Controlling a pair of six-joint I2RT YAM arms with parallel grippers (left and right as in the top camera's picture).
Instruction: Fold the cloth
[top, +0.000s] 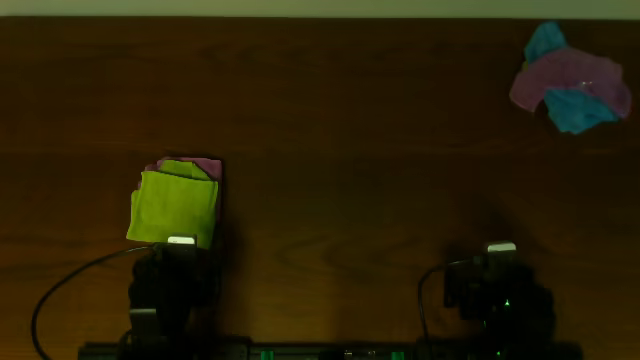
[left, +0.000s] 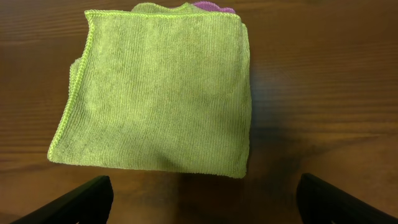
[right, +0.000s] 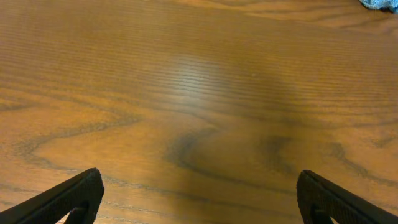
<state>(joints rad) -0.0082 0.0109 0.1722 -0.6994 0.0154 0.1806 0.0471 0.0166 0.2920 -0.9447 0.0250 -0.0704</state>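
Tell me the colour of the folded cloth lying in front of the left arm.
The folded cloth is lime green; the left wrist view shows it best.

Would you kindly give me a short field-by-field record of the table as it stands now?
cloth to fold: pink-purple cloth, crumpled, far right corner, bunched with blue cloth
stack: folded lime-green cloth on top, another pink-purple edge peeking out behind
left gripper: open, empty, just short of the stack
right gripper: open, empty, over bare table
folding: not started
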